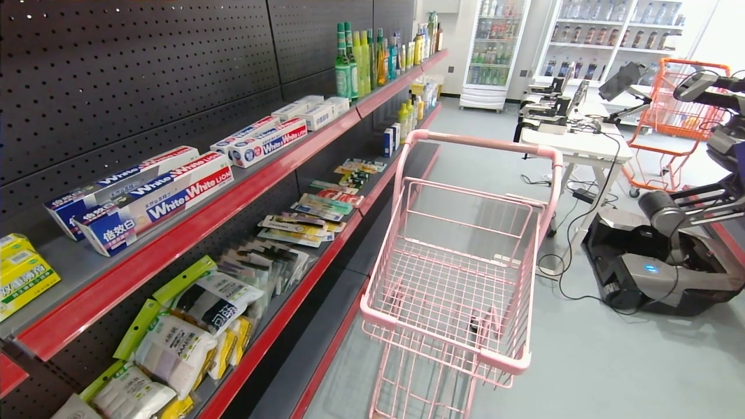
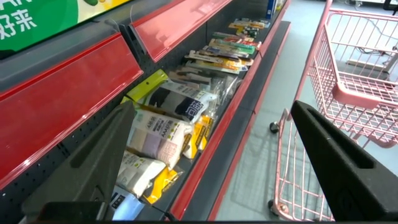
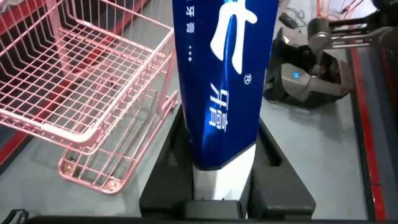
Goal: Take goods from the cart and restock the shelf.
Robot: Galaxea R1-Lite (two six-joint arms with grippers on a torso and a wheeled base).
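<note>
While right gripper [image 3: 224, 165] clamps blue box [image 3: 224, 62] upright between both fingers, pink cart [image 3: 93, 134] sits just beyond, rim near. Left gripper [image 2: 212, 109] spread wide, holding nothing, close to red-edged shelf [image 2: 62, 99]; packets [image 2: 165, 127] on tier past fingertips. Strip of floor [image 2: 255, 162] runs between cart and bottom shelf lip. Toothpaste boxes [image 1: 157, 192] on top tier, near front edge.

Bright, even light fills the shop — the corner beyond the orange wire cart [image 1: 678, 110] washes out white. The pink wire shopping cart [image 1: 460, 273] casts only faint shadow on the grey floor [image 1: 611, 361]. The red-edged black metal shelf [image 1: 174, 238] darkens its lower tier and bows at the head view's edge.
</note>
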